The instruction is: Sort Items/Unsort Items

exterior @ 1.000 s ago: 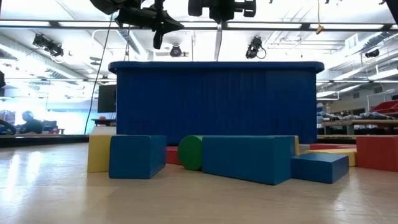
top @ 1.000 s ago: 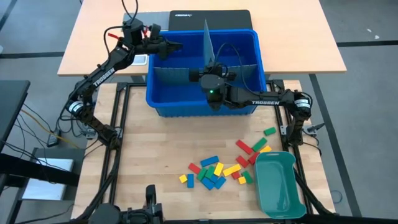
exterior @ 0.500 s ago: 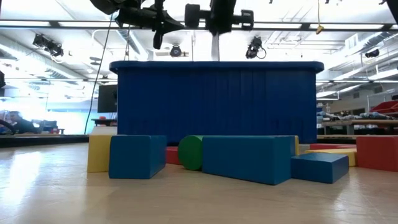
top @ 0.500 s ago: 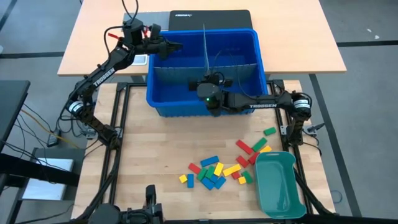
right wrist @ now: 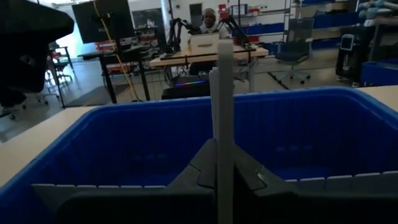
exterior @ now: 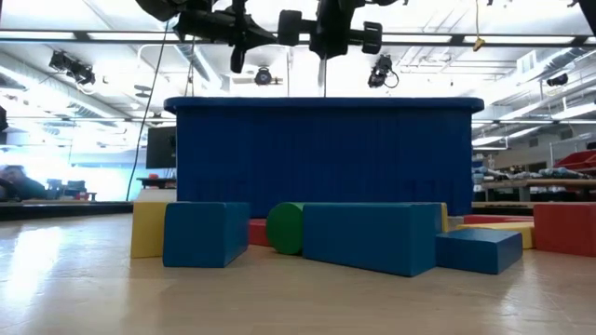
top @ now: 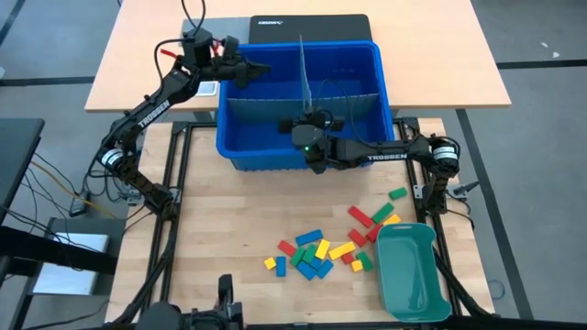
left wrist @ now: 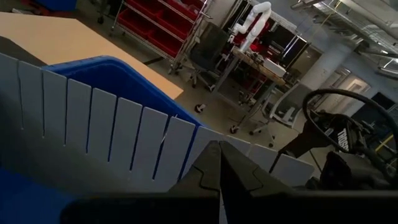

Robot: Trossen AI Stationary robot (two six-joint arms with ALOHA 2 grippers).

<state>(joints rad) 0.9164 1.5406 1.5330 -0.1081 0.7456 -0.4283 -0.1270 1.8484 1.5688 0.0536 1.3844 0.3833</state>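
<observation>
The items, small red, yellow, green and blue blocks (top: 316, 252), lie loose on the wooden table near its front, some (top: 376, 218) further right; the low view shows them close (exterior: 372, 237). My right gripper (top: 310, 121) is shut on a grey divider sheet (top: 304, 69) that stands on edge over the blue bin (top: 275, 156). A second grey slotted divider (top: 252, 108) runs crosswise inside the bin. My left gripper (top: 264, 68) hangs shut above the bin's far left part, over that cross divider (left wrist: 112, 137), and nothing shows between its fingers. My right gripper pinches the upright divider sheet between its two fingers at the sheet's near end (right wrist: 222, 163). The fingers come level from the table's near side. The sheet stands on edge, running from near to far across the bin, its lower part below the rim (exterior: 324, 91).
A teal oblong tray (top: 411, 270) stands at the front right beside the blocks. A light wooden table (top: 431, 55) with a black laptop (top: 312, 26) stands behind the bin. Black frame rails (top: 179, 211) run along the table's sides. A person (right wrist: 208, 17) sits far off in the room.
My right gripper has gone down with the divider sheet, which has sunk deeper into the blue bin; less of it stands above the rim in the low view. From above the sheet showed a broad face and now shows as a thin line.
</observation>
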